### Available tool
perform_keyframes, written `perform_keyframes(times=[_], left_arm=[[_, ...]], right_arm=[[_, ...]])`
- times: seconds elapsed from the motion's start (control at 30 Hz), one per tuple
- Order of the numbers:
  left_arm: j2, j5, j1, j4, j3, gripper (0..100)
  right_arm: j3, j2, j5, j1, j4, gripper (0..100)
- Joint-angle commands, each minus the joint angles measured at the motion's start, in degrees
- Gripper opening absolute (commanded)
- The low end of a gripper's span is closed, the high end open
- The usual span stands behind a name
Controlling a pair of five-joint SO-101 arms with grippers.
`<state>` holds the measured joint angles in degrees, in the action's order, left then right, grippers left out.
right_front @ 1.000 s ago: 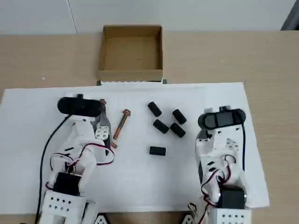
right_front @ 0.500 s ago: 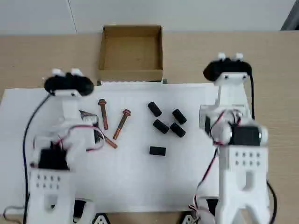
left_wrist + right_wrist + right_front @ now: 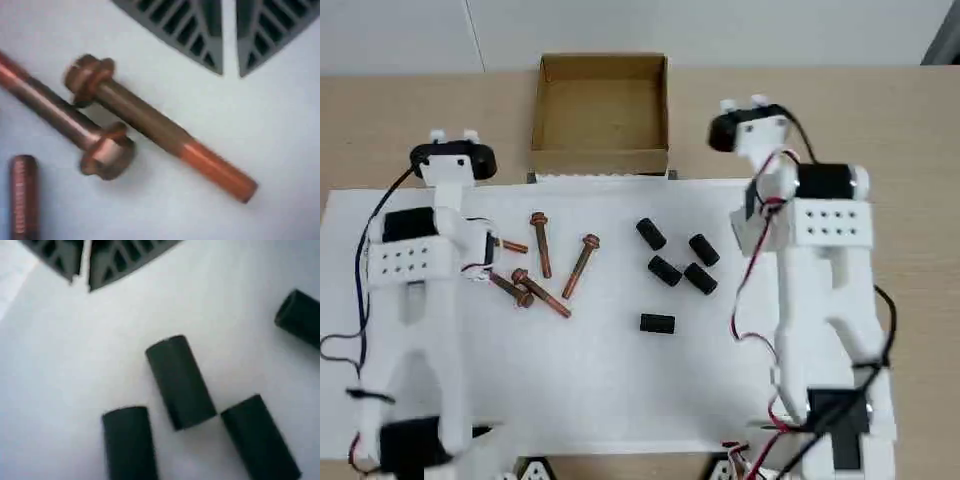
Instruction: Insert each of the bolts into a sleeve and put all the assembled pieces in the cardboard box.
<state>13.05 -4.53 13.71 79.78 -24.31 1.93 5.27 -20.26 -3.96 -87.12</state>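
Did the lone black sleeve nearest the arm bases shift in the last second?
No. The lone sleeve lies at the same spot and angle as before, judged against the cardboard box.

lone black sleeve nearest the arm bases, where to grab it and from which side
Grip the lone black cylindrical sleeve across its round middle, coming straight down from above. It lies on its side on the white paper, long axis left-right in the high view, so closing on its far and near flanks should suit. It sits apart from the four other black sleeves, leaving room.
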Motion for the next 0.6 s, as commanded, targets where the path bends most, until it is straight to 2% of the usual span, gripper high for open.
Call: perform_keyframes(times=[0.0,0.23,0.4,0.57], left_arm=[[-3.3,-0.6,0.8,-1.0,3.7,1],[-6.9,-0.6,1.0,-1.0,3.8,1],[-7.0,-0.6,1.0,-0.9,3.8,13],[-7.3,-0.7,0.9,-1.0,3.8,15]], right_arm=[[-5.4,-4.2,-3.3,-3.6,-0.8,1.8],[-11.7,-14.2,-4.7,-7.4,-1.8,19.5],[-14.5,-20.2,-6.9,-8.6,-2.0,20.3],[-17.6,-24.0,-6.9,-10.0,-1.5,20.3]])
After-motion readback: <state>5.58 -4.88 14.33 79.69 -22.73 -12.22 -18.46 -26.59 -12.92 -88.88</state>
